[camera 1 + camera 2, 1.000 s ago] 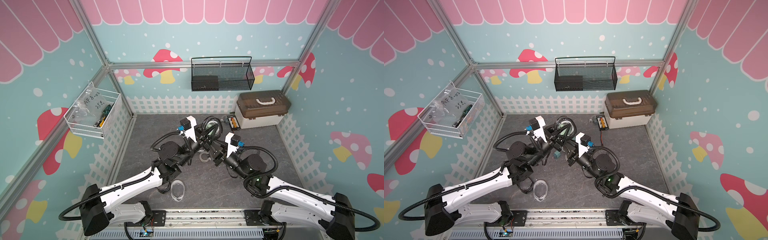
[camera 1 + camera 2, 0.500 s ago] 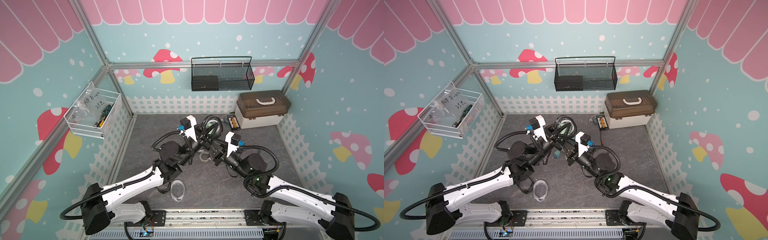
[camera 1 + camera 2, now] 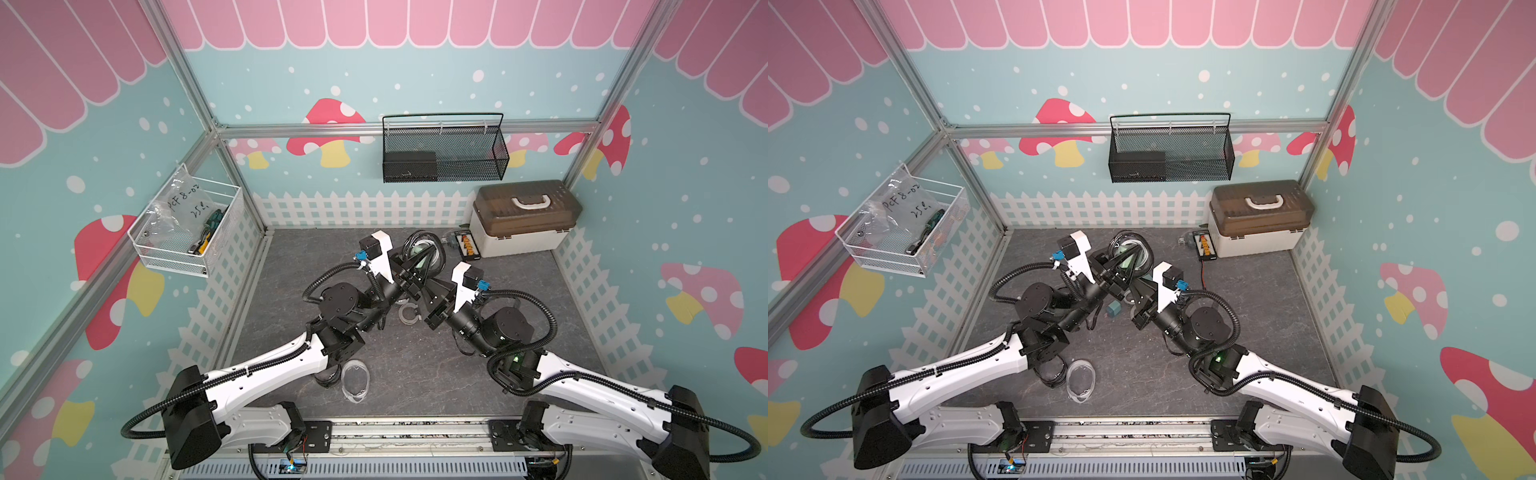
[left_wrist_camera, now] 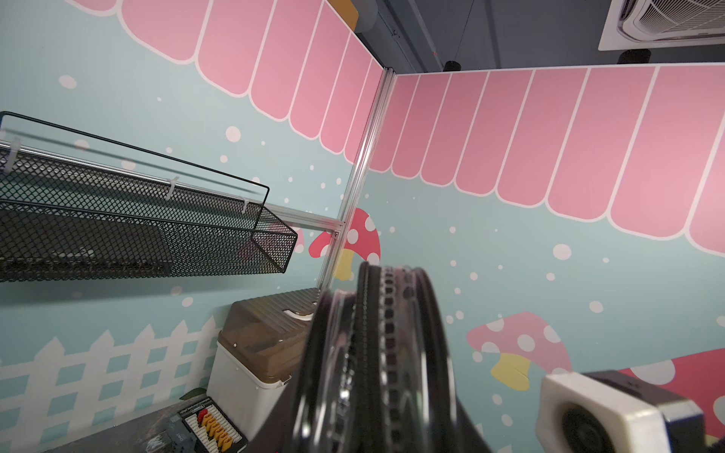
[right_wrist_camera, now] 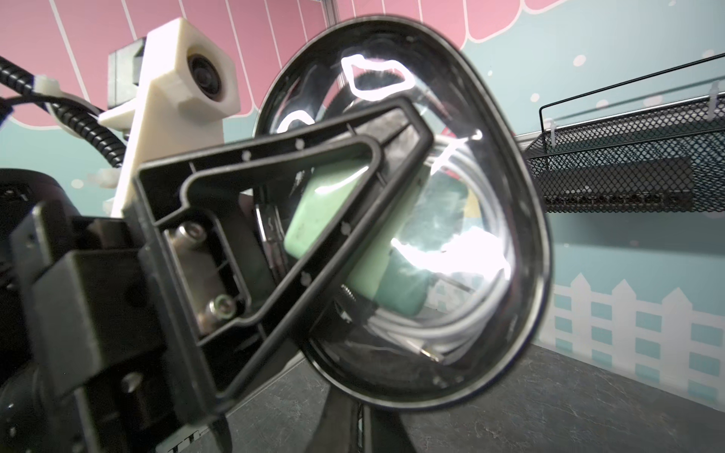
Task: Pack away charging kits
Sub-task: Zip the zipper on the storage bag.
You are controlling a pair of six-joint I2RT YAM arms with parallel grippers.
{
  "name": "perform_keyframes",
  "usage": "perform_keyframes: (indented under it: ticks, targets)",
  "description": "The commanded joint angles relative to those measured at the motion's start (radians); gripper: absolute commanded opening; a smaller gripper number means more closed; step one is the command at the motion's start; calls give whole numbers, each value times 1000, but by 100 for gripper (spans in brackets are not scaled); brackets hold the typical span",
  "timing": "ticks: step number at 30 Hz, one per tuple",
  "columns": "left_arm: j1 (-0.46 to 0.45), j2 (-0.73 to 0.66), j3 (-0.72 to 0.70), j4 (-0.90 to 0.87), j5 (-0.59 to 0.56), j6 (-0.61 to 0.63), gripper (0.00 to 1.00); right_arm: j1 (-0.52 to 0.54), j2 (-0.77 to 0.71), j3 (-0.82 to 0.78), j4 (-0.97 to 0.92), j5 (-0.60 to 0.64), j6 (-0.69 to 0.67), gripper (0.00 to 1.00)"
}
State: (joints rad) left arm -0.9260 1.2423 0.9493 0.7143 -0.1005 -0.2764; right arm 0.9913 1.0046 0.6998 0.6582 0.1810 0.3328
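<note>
A black-rimmed pouch (image 3: 422, 253) (image 3: 1129, 253) stands on edge in the air above the middle of the floor. My left gripper (image 5: 412, 129) (image 4: 376, 423) is shut on it, one finger on each clear face. Through the window I see a green charger (image 5: 333, 219) and a coiled white cable (image 5: 451, 333) inside. My right gripper (image 5: 365, 425) (image 3: 415, 286) sits just under the pouch's rim, shut, and I see nothing between its fingers. On the floor lie a teal charger (image 3: 1113, 308), a white cable (image 3: 409, 313), a clear pouch (image 3: 356, 380) and a black-rimmed pouch (image 3: 328, 378), partly under the left arm.
A beige box with a brown lid (image 3: 523, 224) stands at the back right, with a black board of orange connectors (image 3: 465, 245) beside it. A black mesh basket (image 3: 444, 153) hangs on the back wall and a white wire basket (image 3: 187, 232) on the left wall.
The right gripper's jaws have come fully together under the pouch. Both arms and the held pouch stay nearly where they were.
</note>
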Motion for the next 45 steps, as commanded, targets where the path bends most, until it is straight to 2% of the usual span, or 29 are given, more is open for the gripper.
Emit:
perform_keyframes:
  ticks: [1, 17, 22, 30, 34, 38, 45]
  targets:
    - [26, -50, -23, 17, 4, -39, 0, -5, -41, -42, 15, 117, -31, 0]
    - [93, -160, -100, 18, 94, -137, 0, -6, -68, -53, -16, 242, -156, 0]
    - [96, -186, -135, 20, 132, -152, 0, -8, -93, -23, -44, 232, -209, 0]
    - [104, -228, -130, -130, 223, -179, 0, -15, -98, 36, -77, 239, -318, 0]
    - [108, -252, -143, -159, 294, -201, 0, -22, -93, 67, -102, 234, -349, 0]
    - [110, -286, -182, -167, 313, -213, 0, -28, -104, 88, -122, 226, -358, 0]
    - [110, -319, -223, -146, 350, -216, 0, -29, -137, 144, -219, 82, -333, 0]
